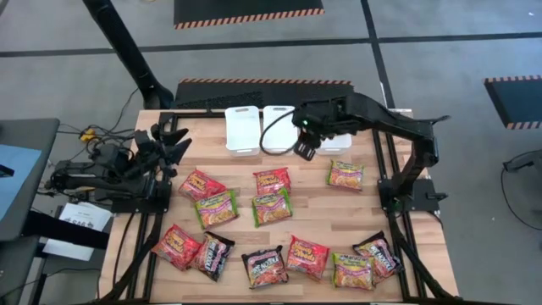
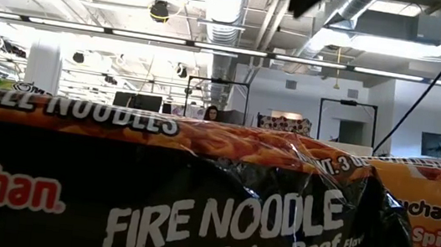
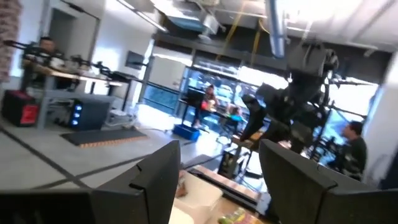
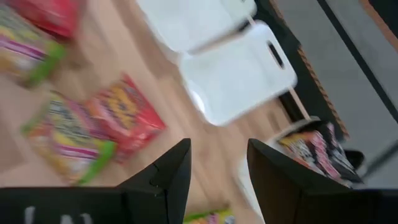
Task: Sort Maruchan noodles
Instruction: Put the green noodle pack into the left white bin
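Observation:
Maruchan packets lie flat across the wooden table: red-orange ones, green-yellow ones and black-purple ones. In the low view a black Fire Noodle packet fills the foreground. My right gripper hangs open and holds nothing above the white bins near the far edge. One black-purple packet lies in a bin below it. My left gripper is open and waits over the table's left edge.
Three white bins stand side by side at the far edge. A black cable loops beside the middle bin. Bare wood shows between the two rows of packets. People sit in the room beyond the table.

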`<action>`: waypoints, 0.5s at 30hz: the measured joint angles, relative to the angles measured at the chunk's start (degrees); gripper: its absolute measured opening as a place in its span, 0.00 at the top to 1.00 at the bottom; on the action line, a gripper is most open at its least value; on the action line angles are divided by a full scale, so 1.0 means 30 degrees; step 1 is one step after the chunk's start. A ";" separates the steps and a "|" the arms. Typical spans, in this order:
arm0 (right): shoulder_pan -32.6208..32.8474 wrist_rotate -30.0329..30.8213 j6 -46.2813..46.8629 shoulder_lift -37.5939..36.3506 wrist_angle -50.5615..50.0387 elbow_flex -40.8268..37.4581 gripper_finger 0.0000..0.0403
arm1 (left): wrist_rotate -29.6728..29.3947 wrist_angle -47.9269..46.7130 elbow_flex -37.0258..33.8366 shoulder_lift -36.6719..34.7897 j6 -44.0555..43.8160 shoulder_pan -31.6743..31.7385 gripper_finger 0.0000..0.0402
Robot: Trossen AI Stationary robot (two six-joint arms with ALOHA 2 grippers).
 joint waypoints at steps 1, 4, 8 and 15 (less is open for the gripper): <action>0.0359 0.0003 0.0229 0.0000 -0.0003 0.0388 0.55 | 0.0196 -0.0135 0.0276 0.0292 0.0000 0.0001 0.48; 0.1243 0.0026 0.0962 0.0000 0.0011 0.1481 0.55 | 0.0496 -0.0814 0.1332 0.1507 0.0288 0.0000 0.48; 0.2097 0.0044 0.1761 0.0000 0.0032 0.2713 0.55 | 0.0539 -0.2666 0.2946 0.3514 0.0481 0.0000 0.48; 0.3151 0.0163 0.2406 0.0007 0.0333 0.3985 0.55 | 0.1997 -0.6316 0.5499 0.7253 -0.0343 0.0000 0.48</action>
